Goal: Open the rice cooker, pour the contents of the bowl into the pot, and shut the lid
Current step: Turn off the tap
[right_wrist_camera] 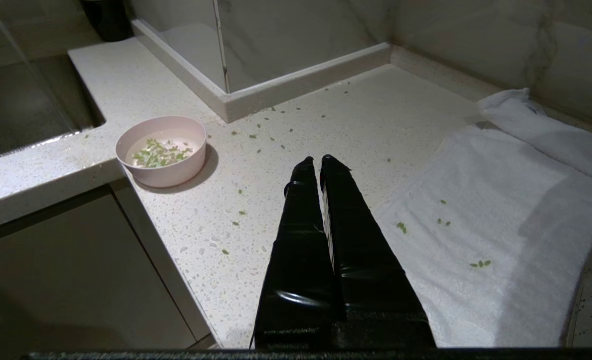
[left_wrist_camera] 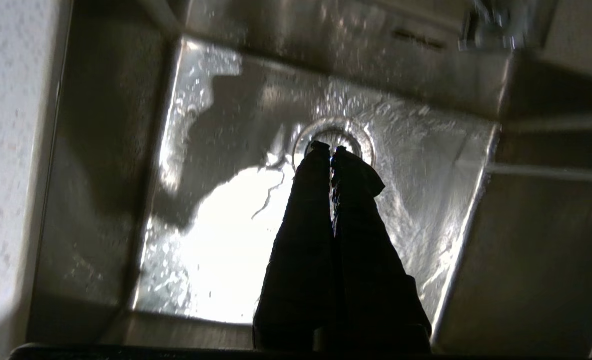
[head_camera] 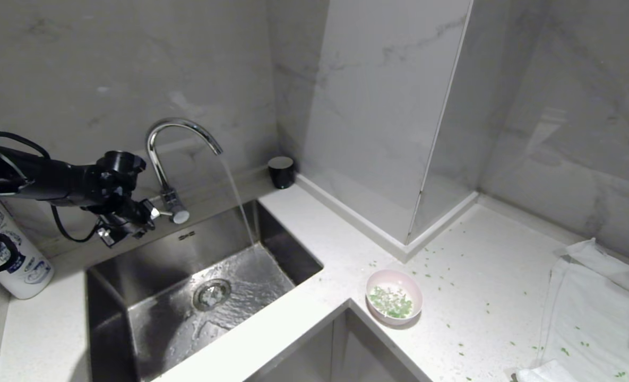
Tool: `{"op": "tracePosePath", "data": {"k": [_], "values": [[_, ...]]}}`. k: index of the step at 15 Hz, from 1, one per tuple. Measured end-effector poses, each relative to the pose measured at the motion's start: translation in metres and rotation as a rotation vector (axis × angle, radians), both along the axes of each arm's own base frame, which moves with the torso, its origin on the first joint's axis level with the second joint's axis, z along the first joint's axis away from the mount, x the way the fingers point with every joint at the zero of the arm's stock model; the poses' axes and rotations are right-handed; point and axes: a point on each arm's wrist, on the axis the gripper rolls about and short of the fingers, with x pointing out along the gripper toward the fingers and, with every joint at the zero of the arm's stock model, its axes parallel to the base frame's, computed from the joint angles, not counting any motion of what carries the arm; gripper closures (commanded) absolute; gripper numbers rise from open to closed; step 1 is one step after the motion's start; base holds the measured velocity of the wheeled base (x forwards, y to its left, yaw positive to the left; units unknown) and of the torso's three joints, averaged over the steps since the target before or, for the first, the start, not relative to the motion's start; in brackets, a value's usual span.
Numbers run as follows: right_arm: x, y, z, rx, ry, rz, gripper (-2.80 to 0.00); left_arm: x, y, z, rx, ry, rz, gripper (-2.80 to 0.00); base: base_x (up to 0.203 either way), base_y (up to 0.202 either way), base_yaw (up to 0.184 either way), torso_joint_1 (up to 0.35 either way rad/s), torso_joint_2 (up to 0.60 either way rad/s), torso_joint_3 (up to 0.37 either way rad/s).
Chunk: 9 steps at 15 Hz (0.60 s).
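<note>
Left claw [head_camera: 128, 225]: positioned over the rear left edge of the sink [head_camera: 107, 286], beside the faucet [head_camera: 171, 159], fingers pressed together, holding nothing. Water runs from the faucet spout into the sink basin. Bowl [head_camera: 394, 296]: upright on the desk [head_camera: 479, 276] to the right of the sink, opening facing up, round with no long axis. Contents of the bowl [head_camera: 393, 301]: green bits inside; more lie scattered on the desk and the white towel [head_camera: 595, 318]. Right claw [right_wrist_camera: 314, 161]: above the desk between bowl and towel, fully closed, empty
</note>
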Motion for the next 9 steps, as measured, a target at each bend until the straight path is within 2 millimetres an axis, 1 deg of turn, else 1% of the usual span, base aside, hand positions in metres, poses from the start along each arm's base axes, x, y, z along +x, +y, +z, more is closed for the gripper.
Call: {"op": "tracePosePath", "data": {"k": [2, 5, 9], "values": [[0.000, 0.000, 0.000, 0.000, 0.000, 0.000, 0.00, 0.013, 0.006, -0.005, -0.002, -0.021, 0.014, 0.00, 0.000, 0.000, 0.000, 0.000, 0.00, 0.000], [0.000, 0.000, 0.000, 0.000, 0.000, 0.000, 0.00, 0.028, 0.006, -0.007, -0.006, -0.059, 0.014, 0.00, 0.000, 0.000, 0.000, 0.000, 0.00, 0.000], [0.000, 0.000, 0.000, 0.000, 0.000, -0.001, 0.00, 0.034, -0.002, -0.007, -0.057, -0.080, -0.042, 0.00, 0.000, 0.000, 0.000, 0.000, 0.00, 0.000]]}}
